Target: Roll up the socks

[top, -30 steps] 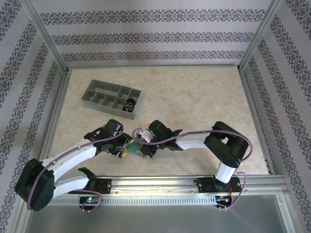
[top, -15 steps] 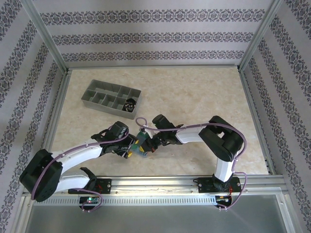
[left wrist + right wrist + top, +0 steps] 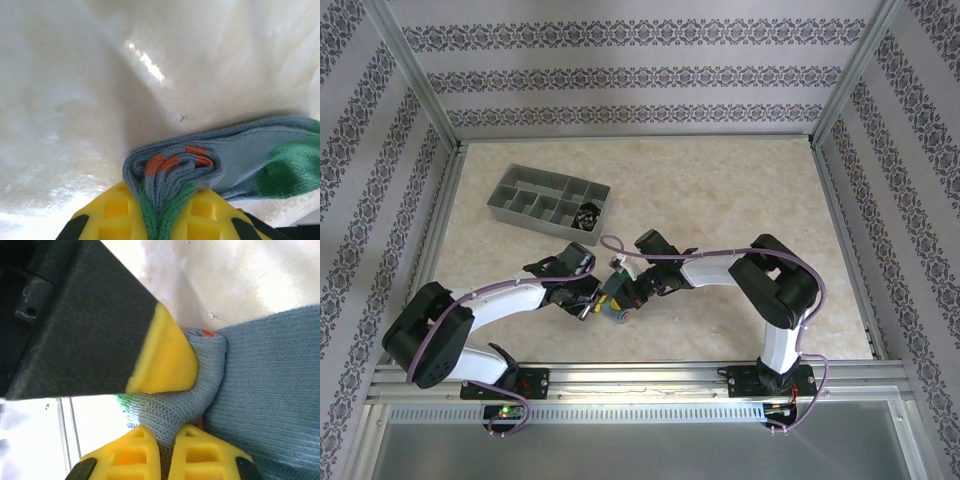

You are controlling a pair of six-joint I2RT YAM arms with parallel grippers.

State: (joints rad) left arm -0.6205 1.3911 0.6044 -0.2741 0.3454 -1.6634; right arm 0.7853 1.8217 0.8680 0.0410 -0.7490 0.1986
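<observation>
The blue-grey sock (image 3: 614, 306) with green toe and orange stripes lies bunched on the table between both grippers. My left gripper (image 3: 588, 300) is shut on its folded layers (image 3: 167, 172), and the green toe (image 3: 290, 170) trails off to the right. My right gripper (image 3: 626, 294) is shut on a pinch of the same sock (image 3: 170, 415); the left gripper's yellow fingertip (image 3: 162, 360) presses the fabric just above. A dark black-and-white bundle (image 3: 588, 214), which looks like the striped sock, lies in a tray compartment.
The grey compartment tray (image 3: 535, 195) stands at the back left of the marble-patterned table. Aluminium frame rails (image 3: 640, 372) run along the near edge and both sides. Patterned walls enclose the workspace.
Both grippers have drawn closer together around the sock. The left arm has reached further right, and the sock bundle has shifted slightly right and become more compact.
</observation>
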